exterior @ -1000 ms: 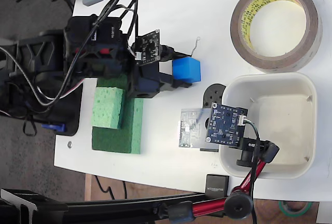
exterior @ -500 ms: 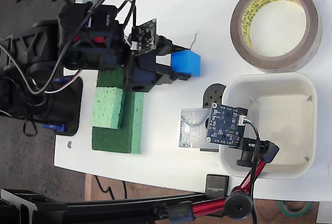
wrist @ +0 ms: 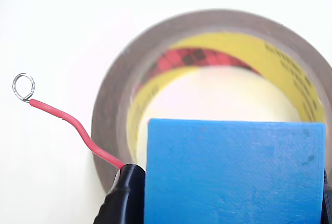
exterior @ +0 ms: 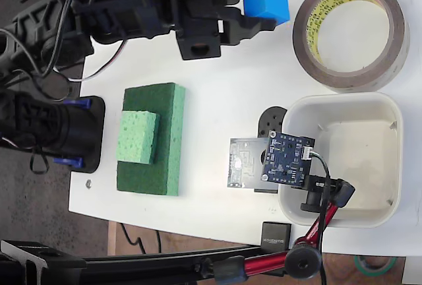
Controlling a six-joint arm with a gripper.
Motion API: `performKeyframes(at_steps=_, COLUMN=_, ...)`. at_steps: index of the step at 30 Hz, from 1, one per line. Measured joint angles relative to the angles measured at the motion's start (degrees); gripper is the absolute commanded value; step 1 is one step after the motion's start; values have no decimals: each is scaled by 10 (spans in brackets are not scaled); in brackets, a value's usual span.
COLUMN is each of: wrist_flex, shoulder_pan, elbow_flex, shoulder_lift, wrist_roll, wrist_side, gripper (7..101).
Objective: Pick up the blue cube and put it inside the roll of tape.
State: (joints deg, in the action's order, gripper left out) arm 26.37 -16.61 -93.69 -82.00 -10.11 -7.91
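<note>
My gripper (exterior: 258, 9) is shut on the blue cube (exterior: 267, 1), which hangs above the table near the top of the fixed view, just left of the roll of tape (exterior: 396, 37). The brown roll lies flat at the top right, its yellowish printed core facing inward. In the wrist view the blue cube (wrist: 233, 175) fills the lower right, with a black finger (wrist: 122, 198) against its left side. Behind it lies the roll of tape (wrist: 116, 115). A red wire (wrist: 65, 119) with a small metal ring at its end sticks out to the left.
A white tub (exterior: 290, 110) stands below the roll at the right. A dark-blue circuit board (exterior: 285, 159) on a red clamp arm (exterior: 316, 229) overlaps the tub's left rim. A light green sponge on a dark green one (exterior: 165, 100) lies at the left. The table edge (exterior: 82, 159) runs down the left.
The gripper has carried the blue cube upward in the picture and to the right, from beside the green sponges to just left of the roll of tape. The sponges now show fully.
</note>
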Motion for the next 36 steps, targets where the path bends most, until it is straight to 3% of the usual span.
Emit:
performKeyframes(at_steps=14, wrist_flex=-6, shoulder_pan=54, elbow_flex=179, shoulder_lift=205, wrist_roll=9, wrist_side=69, gripper=366)
performKeyframes(at_steps=20, wrist_flex=-7, shoulder_pan=58, elbow_flex=205, shoulder_lift=235, wrist_roll=7, wrist_side=78, gripper=642)
performKeyframes(at_steps=21, wrist_flex=-8, shoulder_pan=59, elbow_flex=207, shoulder_lift=235, wrist_roll=7, wrist_side=78, gripper=731)
performKeyframes(at_steps=23, wrist_flex=-10, shoulder_pan=56, elbow_flex=207, shoulder_lift=235, wrist_roll=6, wrist_side=77, gripper=1000)
performKeyframes(at_steps=32, wrist_flex=24, shoulder_pan=52, elbow_flex=205, shoulder_lift=214, wrist_roll=14, wrist_side=70, gripper=1000)
performKeyframes(at_steps=36, wrist_flex=70, shoulder_pan=40, elbow_flex=178, shoulder_lift=164, wrist_roll=20, wrist_side=51, gripper=1000)
